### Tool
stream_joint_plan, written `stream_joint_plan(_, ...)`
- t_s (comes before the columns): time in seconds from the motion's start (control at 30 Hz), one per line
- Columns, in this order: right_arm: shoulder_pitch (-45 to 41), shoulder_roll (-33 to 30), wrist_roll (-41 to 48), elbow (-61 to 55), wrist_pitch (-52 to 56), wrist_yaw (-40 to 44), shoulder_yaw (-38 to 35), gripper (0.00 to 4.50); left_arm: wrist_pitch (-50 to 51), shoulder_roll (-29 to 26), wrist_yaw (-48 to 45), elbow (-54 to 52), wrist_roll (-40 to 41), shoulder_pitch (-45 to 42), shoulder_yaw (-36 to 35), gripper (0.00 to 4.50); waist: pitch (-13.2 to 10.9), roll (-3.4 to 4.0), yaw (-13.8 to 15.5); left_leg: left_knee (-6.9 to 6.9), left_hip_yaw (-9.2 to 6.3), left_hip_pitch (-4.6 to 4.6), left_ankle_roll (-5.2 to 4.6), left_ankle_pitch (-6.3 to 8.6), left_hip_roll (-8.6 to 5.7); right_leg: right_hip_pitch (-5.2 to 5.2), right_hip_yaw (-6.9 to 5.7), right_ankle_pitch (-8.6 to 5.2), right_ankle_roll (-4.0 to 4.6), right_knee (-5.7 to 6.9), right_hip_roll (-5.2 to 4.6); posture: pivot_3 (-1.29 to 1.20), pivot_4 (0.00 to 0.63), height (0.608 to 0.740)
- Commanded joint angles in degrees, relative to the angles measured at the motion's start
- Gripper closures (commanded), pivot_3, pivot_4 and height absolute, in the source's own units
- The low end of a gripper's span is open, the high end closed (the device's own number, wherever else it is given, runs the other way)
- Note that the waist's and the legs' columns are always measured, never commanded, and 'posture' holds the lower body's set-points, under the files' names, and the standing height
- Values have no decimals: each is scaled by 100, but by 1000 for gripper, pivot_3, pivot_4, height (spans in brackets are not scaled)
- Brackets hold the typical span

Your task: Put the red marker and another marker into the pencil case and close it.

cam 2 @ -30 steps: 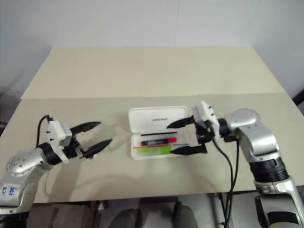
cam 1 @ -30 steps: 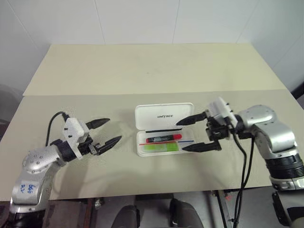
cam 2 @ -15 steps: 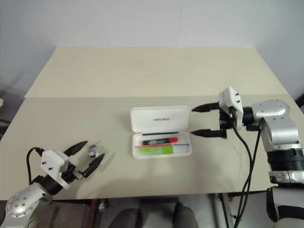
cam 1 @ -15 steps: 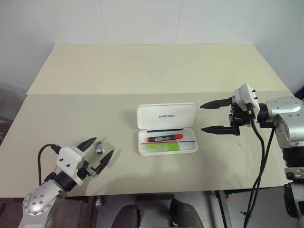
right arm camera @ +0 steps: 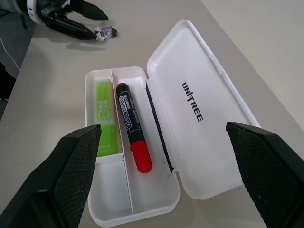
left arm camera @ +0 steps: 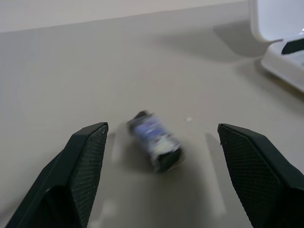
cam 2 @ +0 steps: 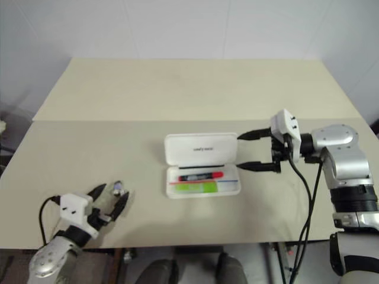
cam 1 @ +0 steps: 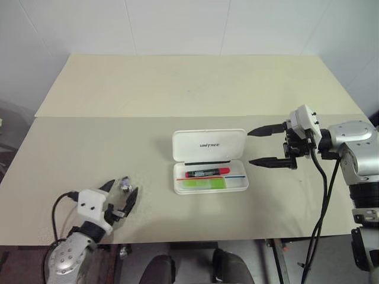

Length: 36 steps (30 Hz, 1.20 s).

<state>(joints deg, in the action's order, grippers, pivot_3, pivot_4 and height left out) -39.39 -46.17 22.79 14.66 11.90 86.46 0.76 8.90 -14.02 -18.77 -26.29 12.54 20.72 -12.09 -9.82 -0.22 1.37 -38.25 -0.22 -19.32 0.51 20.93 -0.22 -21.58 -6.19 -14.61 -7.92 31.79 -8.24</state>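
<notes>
Pencil case (cam 1: 210, 161) lying open, just beside right hand (cam 1: 260, 147)

White pencil case (right arm camera: 199, 114) (dark lettering); red-black marker (right arm camera: 133, 126); green marker (right arm camera: 105, 118).

My left arm hangs low at the near left corner of the table, its silver forearm rising from below the edge. The left gripper (cam 1: 120, 195) points forward and roughly level, its two black jaws spread wide apart with nothing held between them. My right arm reaches in from the right side, silver elbow bent, a black cable looping down from the wrist. The right gripper (cam 1: 262, 145) points toward my left, tipped slightly downward, its jaws also standing wide open and empty, one above the other.
</notes>
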Motion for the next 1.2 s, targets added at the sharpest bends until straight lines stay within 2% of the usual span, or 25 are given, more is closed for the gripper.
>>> stream_joint_plan(0.03, -150, -17, 94, -201, 56, 117, -30, 64, 80, 238, 385, -154, -187, -57, 193, 555, 0, 0, -1, 0, 2, 1, 0, 0, 0, 0, 0, 0, 0, 0, 0, 0, 150, 740)
stream_joint_plan(0.27, -293, -95, 115, -119, 87, 216, -38, 64, 488, 649, 1076, -291, -548, -15, 481, 555, 0, 0, 6, -1, 5, 1, 1, 0, 0, 0, 2, 0, 0, 0, 0, 0, 150, 740)
stream_joint_plan(0.47, -410, -141, 321, 64, 155, 512, -114, 64, 829, 794, 1374, -265, -771, -97, 656, 555, 1, 2, 23, 0, 5, 1, 1, 1, -1, 0, 1, 0, 0, -1, -5, 0, 150, 740)
stream_joint_plan(0.6, -257, -460, 708, 31, -28, 604, 156, 0, 998, 750, 1425, -213, -775, -219, 620, 1417, 6, 13, 40, -3, 4, 1, 1, 1, -1, 1, 1, 0, 0, -1, -11, 0, 150, 740)
stream_joint_plan(0.77, -36, -744, 1064, -54, -290, 604, 431, 0, 1164, 682, 1431, -165, -781, -336, 597, 3221, 8, 16, 30, -6, 4, 6, 1, 1, -2, 6, 0, 0, 0, 1, -10, 0, 150, 740)
stream_joint_plan(0.87, 14, -785, 1088, -28, -362, 604, 471, 0, 1235, 667, 1420, -173, -758, -409, 592, 4079, 9, 17, 18, -7, 5, 11, 1, 0, -1, 6, 1, 0, 1, 7, -10, 0, 150, 740)
stream_joint_plan(1.07, 57, -774, 975, 127, -442, 604, 431, 0, 1153, 614, 1320, -295, -561, -640, 403, 4079, 9, 17, 37, -11, 2, 7, 2, 0, 0, 7, 0, 1, 1, 7, -11, 0, 150, 740)
stream_joint_plan(1.2, 47, -645, 802, 338, -556, 604, 341, 0, 1091, 390, 1072, -568, -431, -817, 274, 4079, 8, 16, 20, -10, 0, 3, 2, 0, 0, 6, -4, 1, 1, 2, -10, 0, 150, 740)
